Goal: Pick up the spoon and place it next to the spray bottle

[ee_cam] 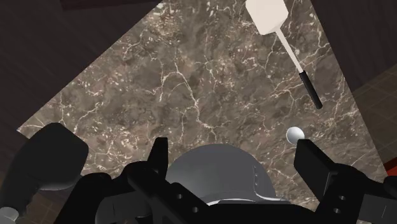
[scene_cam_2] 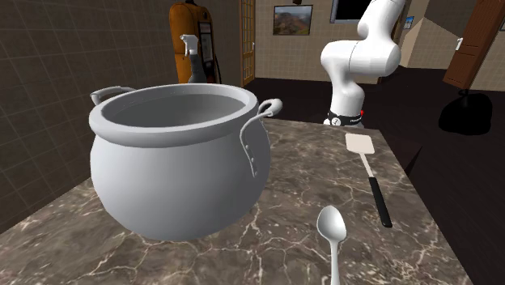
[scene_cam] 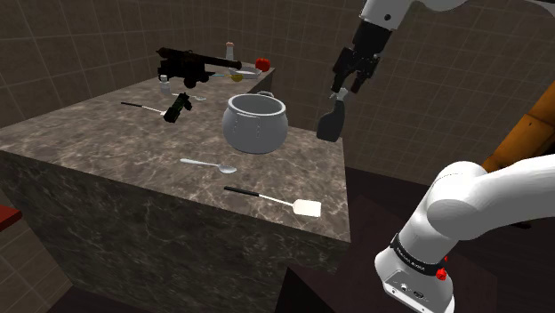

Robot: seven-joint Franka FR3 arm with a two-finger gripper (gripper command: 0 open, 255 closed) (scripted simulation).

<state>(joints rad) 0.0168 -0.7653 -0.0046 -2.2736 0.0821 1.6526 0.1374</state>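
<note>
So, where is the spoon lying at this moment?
In the shoulder view the spoon lies flat on the marble counter, between the grey pot above it and the spatula below it, touching neither.

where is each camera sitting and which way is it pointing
Shoulder view: beside and behind the robot, looking down across the counter; the white arm and hand show, by the spray bottle.
Second exterior view: low over the counter's far side, facing the robot past the pot; the arm's upright part shows.
Wrist view: on the hand, looking down at the counter; its open fingers show.
Shared: all three show pot, spoon and spatula.
</note>
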